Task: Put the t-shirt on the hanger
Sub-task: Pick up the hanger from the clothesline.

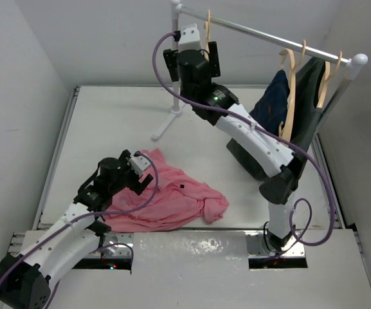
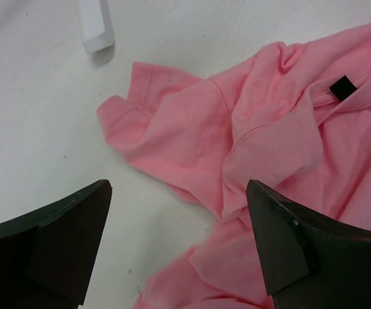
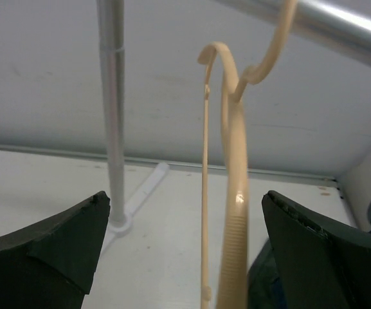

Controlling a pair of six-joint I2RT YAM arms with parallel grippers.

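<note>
Overhead: t-shirt (image 1: pixel 166 203) crumpled on table (image 1: pixel 108 116), well apart from rail (image 1: pixel 269 35); hanger (image 1: pixel 208 29) hooked near rail's left end.
Left wrist: left gripper (image 2: pixel 179 187) spread over t-shirt, pinching nothing.
Right wrist: right gripper (image 3: pixel 185 196) spread, empty, flanking hanger beneath rail.

White table (image 1: pixel 108 116): pink t-shirt (image 1: pixel 166 199) crumpled, rack base (image 1: pixel 166 125) behind.

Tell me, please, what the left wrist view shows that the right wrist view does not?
Only the left wrist view shows the pink t-shirt, crumpled on the table below the open left claw. Only the right wrist view shows the tan hanger hooked on the rail, the rack's pole and the open right claw. Both show the white table.
</note>
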